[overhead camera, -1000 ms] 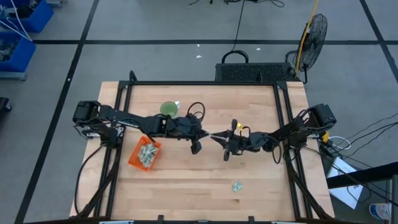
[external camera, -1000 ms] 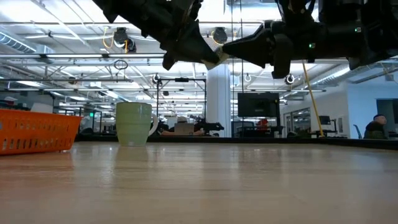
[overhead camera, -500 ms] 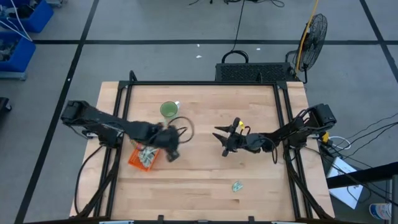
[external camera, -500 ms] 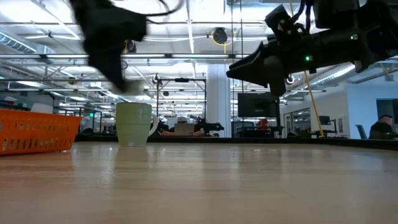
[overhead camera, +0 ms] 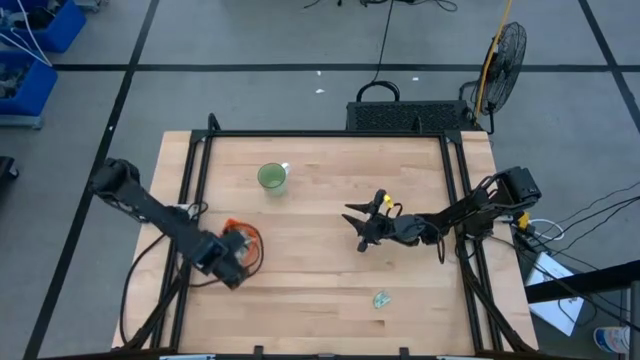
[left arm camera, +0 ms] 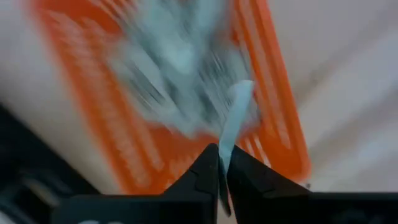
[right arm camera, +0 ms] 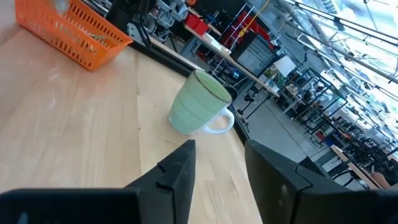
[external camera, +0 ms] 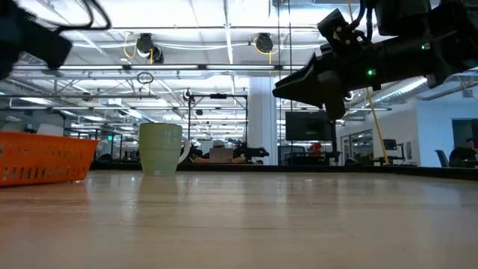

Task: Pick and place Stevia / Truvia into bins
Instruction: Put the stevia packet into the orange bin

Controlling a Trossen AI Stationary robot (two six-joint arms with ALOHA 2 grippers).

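So the left pincer (left arm camera: 219, 171) is hanging right over the orange bin (left arm camera: 273, 93) with one sweetener packet (left arm camera: 235, 118) pinched edge-on between its tips. The jaws look nearly closed, just the thin paper between them, and the packet sticks out past the tips and points down at the pile of packets already in the bin (left arm camera: 180, 62). In the high view the left arm covers most of the bin (overhead camera: 247, 233), near the desk's left side.

My take on doing this bit well: the drop is basically lined up, so just open the jaws a little and let the packet fall. It's light paper, so I'd release low and over the middle of the pile, not near a wall, or it could flutter out or hang on the rim. Also worth pausing before letting go, since a swinging arm can flick it sideways.

The right pincer (right arm camera: 217, 168) is empty, with a clear gap between its jaws, held above the middle of the desk (overhead camera: 330, 290) and facing the green cup (right arm camera: 198, 102). One more packet (overhead camera: 381, 299) is lying loose toward the front of the desk, well away from the bin, so that's likely next.
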